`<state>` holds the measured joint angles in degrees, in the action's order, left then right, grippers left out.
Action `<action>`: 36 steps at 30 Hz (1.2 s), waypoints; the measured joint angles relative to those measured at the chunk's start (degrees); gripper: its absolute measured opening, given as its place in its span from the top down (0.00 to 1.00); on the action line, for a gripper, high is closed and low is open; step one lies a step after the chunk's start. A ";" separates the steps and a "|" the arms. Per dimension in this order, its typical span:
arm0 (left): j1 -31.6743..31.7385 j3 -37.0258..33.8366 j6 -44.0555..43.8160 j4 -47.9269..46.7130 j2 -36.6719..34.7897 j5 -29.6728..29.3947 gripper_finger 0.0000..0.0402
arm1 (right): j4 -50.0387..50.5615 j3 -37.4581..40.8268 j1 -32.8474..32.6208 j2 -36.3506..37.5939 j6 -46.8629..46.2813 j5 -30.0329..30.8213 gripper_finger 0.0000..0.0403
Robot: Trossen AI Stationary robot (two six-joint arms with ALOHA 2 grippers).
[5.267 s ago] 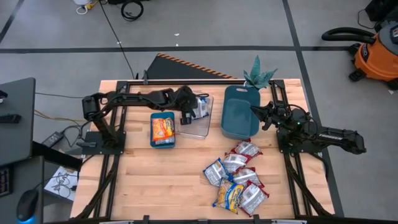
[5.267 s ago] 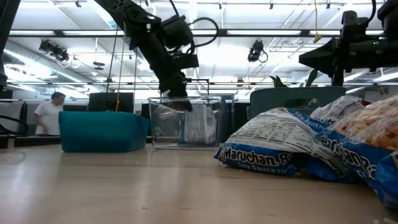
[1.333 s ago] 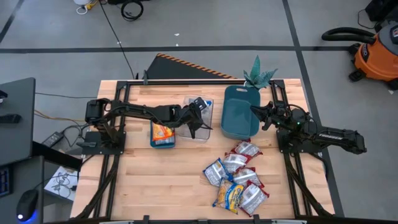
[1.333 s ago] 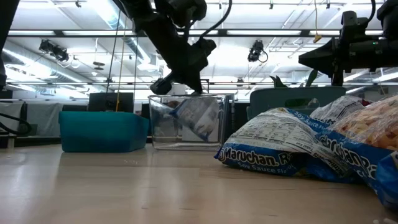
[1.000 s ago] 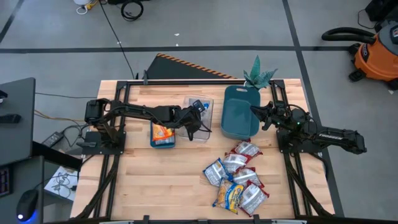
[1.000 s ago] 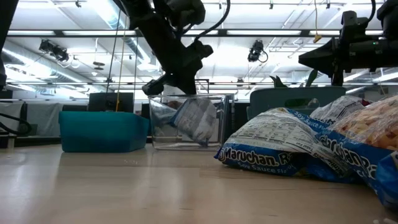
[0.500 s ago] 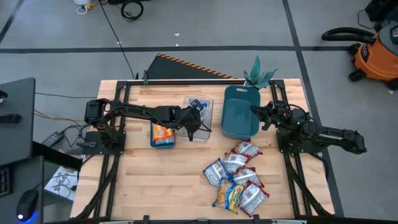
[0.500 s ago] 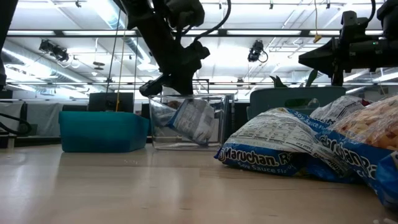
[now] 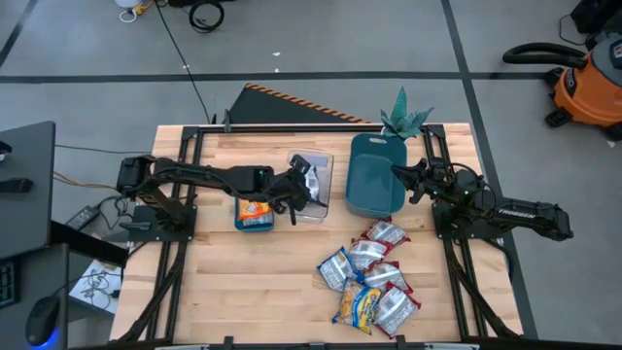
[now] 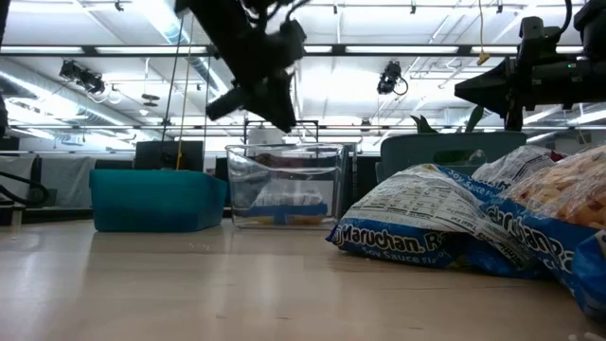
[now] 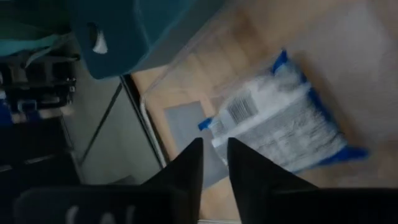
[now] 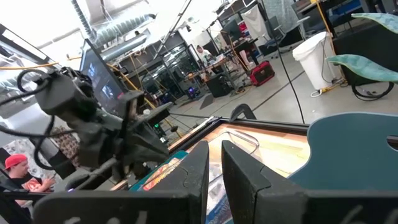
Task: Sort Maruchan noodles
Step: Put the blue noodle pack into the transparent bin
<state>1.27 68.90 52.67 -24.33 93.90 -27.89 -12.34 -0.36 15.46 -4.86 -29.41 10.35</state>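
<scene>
Packet [image 11: 278,121] flat in clear container [image 9: 303,185]

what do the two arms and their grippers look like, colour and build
Both arms are matte black and made of slim jointed links. The left arm has a dark cable looping off it in the low view. The left gripper ends in two narrow, tapered dark fingers with flat inner faces. The right gripper has the same pair of plain dark fingers. No markings can be made out on either arm.
</scene>
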 joint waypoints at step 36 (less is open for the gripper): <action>-4.54 3.53 -59.87 -5.68 0.27 23.36 0.64 | -0.28 -0.01 0.00 -0.09 0.00 0.09 0.88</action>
<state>-3.27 72.44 -7.21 -30.01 94.17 -4.52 -12.62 -0.37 15.46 -4.95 -29.41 10.44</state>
